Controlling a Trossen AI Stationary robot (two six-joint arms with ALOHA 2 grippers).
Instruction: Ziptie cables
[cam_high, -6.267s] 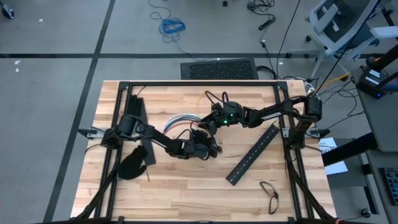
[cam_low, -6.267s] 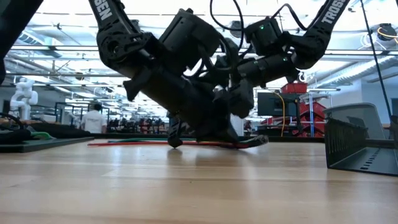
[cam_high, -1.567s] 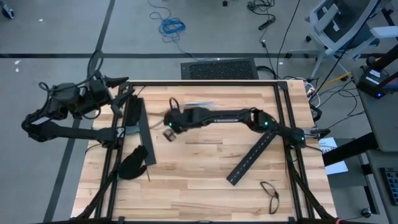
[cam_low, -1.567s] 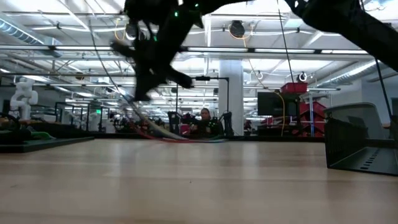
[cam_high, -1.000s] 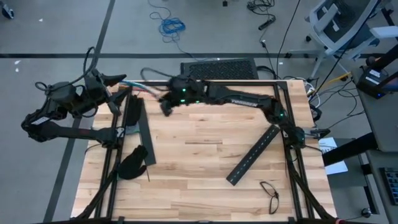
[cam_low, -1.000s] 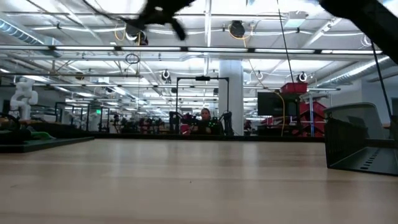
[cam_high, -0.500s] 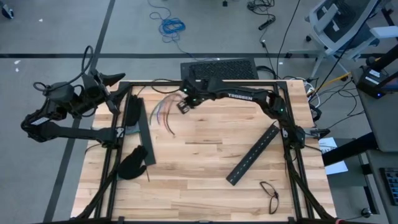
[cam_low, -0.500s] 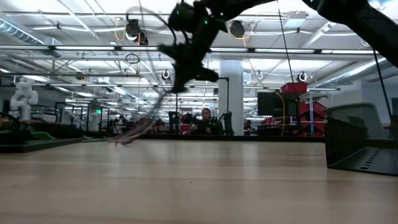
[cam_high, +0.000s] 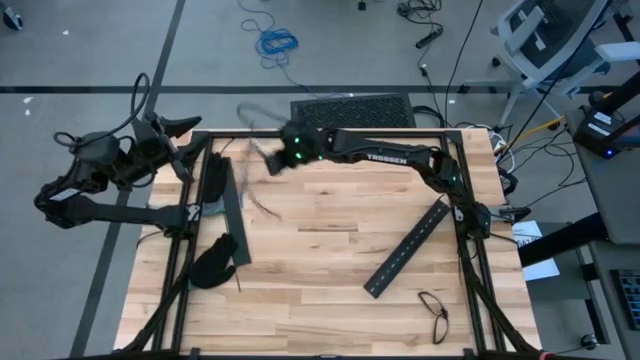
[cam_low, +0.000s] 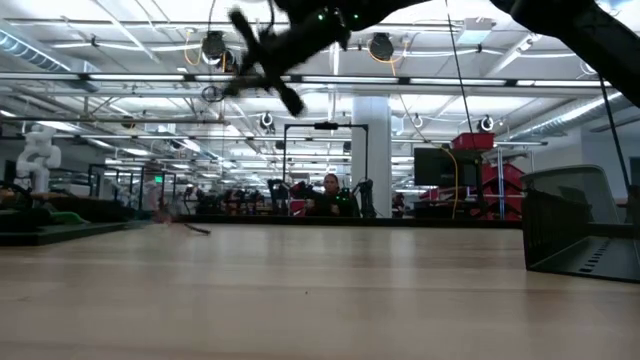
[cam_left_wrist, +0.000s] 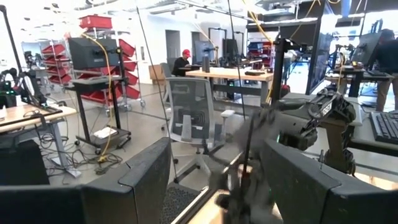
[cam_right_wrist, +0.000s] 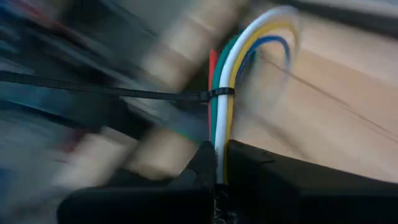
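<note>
Progress looks nearly complete: the right gripper (cam_right_wrist: 217, 163) has its fingers pinched narrow on the cables (cam_right_wrist: 221, 118), carried above the surface (cam_high: 330, 260), a ziptie (cam_right_wrist: 112, 91) already cinched round them just beyond the fingertips, while the left gripper (cam_high: 178, 128), fingers parted and empty, waits off the edge.

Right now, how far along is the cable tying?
Done: a ziptie is already cinched around the cables, its tail sticking out. In hand: the right gripper is shut on the bundle, holding it above the table's far edge. The left gripper waits open off the table's left corner. Left: setting the bundle down.
</note>
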